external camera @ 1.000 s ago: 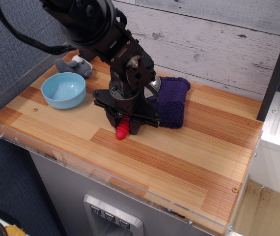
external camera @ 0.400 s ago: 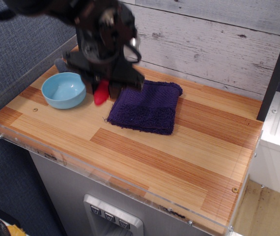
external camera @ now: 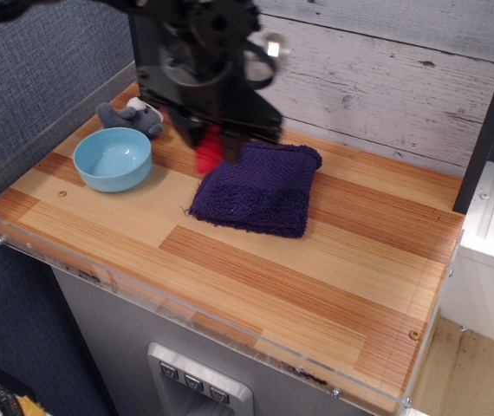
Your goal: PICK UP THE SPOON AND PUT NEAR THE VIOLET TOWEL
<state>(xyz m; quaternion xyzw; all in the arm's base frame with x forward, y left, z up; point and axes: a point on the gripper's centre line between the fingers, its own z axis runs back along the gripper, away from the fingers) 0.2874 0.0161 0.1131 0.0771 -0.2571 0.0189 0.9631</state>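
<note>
The spoon (external camera: 210,150) hangs in my gripper (external camera: 213,139): its red ribbed handle points down, and its shiny silver bowl (external camera: 272,46) sticks out up and to the right. The gripper is shut on the handle and holds the spoon in the air above the front left edge of the violet towel (external camera: 259,189). The towel lies flat and folded on the wooden table (external camera: 316,260), right of the light blue bowl. The arm is blurred by motion.
A light blue bowl (external camera: 113,159) stands at the left of the table. A small grey plush toy (external camera: 132,116) lies behind it. A clear acrylic rim (external camera: 22,247) runs along the table's left and front edges. A plank wall stands at the back.
The gripper lifted the spoon off the table left of the towel, swung left toward the bowl, then moved right and higher, above the towel's front left edge.
</note>
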